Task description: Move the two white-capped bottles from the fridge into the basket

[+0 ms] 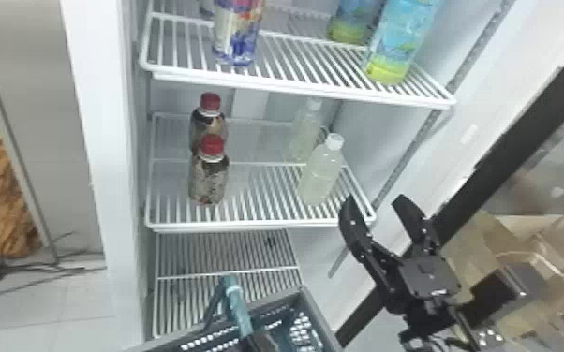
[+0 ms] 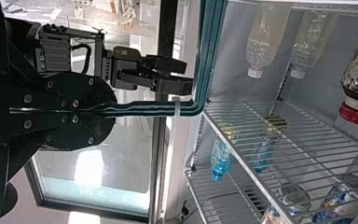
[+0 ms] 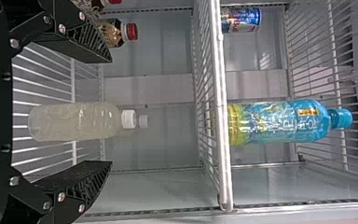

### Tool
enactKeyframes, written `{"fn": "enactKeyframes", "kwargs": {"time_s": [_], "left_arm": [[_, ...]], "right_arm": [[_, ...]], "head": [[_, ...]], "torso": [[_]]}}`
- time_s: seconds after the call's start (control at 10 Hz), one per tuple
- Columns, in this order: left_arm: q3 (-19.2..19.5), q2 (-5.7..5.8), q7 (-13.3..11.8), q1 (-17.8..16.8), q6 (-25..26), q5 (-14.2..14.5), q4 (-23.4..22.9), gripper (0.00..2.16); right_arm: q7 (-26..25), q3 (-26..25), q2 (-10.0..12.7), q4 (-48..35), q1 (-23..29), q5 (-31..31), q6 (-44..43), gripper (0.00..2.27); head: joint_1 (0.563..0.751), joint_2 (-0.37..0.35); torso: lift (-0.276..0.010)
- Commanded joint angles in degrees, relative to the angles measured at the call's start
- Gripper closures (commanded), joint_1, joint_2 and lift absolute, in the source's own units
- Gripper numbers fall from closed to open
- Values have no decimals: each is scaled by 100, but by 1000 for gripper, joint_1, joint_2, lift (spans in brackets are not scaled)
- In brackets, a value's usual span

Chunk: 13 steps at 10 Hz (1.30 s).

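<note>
Lower right: my right gripper (image 1: 374, 202) is standing spread near a white-capped bottle (image 1: 321, 175); bottom centre: my left gripper (image 1: 261, 341) is pinching the basket handle (image 1: 239, 311).

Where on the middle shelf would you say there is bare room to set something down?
The middle shelf is bare between the red-capped bottles and the white-capped bottles. It looks crowded at the right front, where the open right gripper is close to the nearer one.

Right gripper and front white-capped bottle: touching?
Apart. In the right wrist view, shelf wires show between the front bottle and each finger of the open right gripper.
</note>
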Motion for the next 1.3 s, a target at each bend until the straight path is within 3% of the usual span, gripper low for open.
{"fn": "enactKeyframes", "kwargs": {"time_s": [0.0, 0.7, 1.2], "left_arm": [[0, 0, 0, 0, 0, -11, 0, 1124], [0, 9, 0, 0, 70, -11, 0, 1124], [-23, 44, 18, -42, 127, -57, 56, 1122]], "right_arm": [[0, 0, 0, 0, 1, 1, 0, 289], [0, -23, 0, 70, -55, -11, -56, 289], [9, -46, -35, 492, -449, -11, -85, 268]], "head": [[695, -350], [695, -350], [695, -350]], "torso": [[-260], [-260], [-260]]}}
